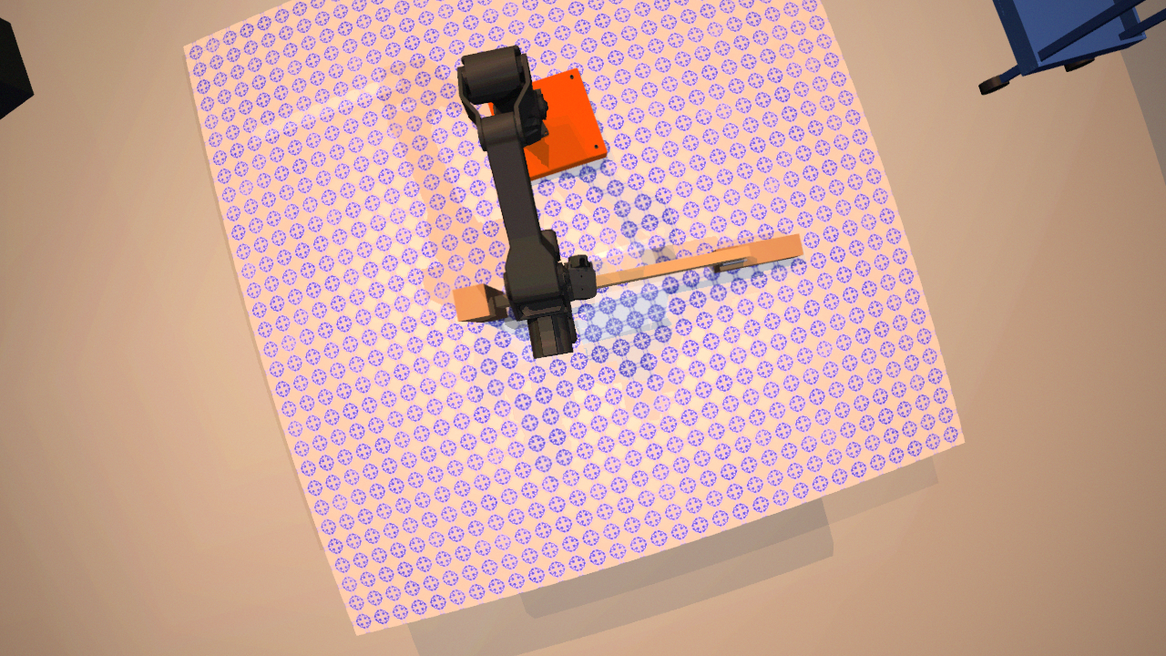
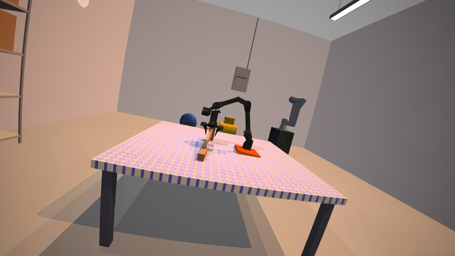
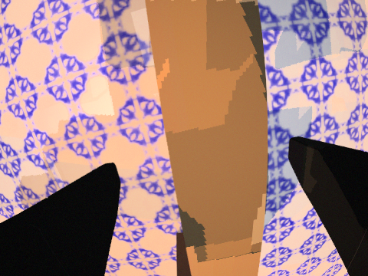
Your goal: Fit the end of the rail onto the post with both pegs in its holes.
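The long wooden rail (image 1: pixel 676 268) (image 2: pixel 207 139) (image 3: pixel 215 96) runs from the post to the low footboard block (image 1: pixel 778 248) (image 2: pixel 201 155). Its far end sits at the block's bracket; the exact seating is too small to tell. The wooden post (image 1: pixel 470 303) stands at the rail's near end. At the bottom of the wrist view the rail end appears to meet the post across a thin line. No peg shows; the arm hides the joint from above. The rail looks about level and off the table. My gripper (image 2: pixel 210 134) (image 3: pixel 205 162) is open, with one finger on each side of the rail and gaps between.
The orange base plate (image 1: pixel 570 122) (image 2: pixel 254 154) of the arm is on the patterned table (image 1: pixel 652 456) (image 2: pixel 270 181), to one side of the rail. The arm (image 1: pixel 516 195) (image 2: pixel 247 121) reaches over the rail near the post. A blue cart (image 1: pixel 1068 32) is beyond the table.
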`<act>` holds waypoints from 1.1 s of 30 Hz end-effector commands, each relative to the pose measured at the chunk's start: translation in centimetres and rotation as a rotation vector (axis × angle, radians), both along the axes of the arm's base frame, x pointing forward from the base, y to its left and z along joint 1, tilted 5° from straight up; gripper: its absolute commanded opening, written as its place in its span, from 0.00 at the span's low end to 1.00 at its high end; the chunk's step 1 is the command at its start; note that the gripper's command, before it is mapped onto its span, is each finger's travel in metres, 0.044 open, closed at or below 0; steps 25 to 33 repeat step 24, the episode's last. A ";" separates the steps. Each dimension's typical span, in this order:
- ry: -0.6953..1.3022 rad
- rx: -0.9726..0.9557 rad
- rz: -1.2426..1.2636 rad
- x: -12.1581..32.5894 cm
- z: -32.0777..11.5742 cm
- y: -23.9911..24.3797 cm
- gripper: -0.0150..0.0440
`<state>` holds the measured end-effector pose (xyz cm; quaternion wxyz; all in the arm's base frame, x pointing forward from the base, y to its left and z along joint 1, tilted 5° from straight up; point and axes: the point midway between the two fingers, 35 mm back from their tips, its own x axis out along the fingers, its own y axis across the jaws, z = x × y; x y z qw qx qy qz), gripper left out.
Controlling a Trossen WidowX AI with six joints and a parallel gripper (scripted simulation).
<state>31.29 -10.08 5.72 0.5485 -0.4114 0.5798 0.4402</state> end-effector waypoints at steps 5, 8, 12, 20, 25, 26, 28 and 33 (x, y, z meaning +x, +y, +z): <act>-0.001 0.000 0.000 0.0 0.0 0.0 1.00; -0.002 -0.002 0.000 0.3 0.6 0.6 1.00; -0.005 -0.005 -0.001 1.0 3.0 2.9 1.00; -0.005 -0.005 -0.001 1.0 3.0 2.9 1.00; -0.005 -0.005 -0.001 1.0 3.0 2.9 1.00; -0.005 -0.005 -0.001 1.0 3.0 2.9 1.00; -0.005 -0.005 -0.001 1.0 3.0 2.9 1.00; -0.005 -0.005 -0.001 1.0 3.0 2.9 1.00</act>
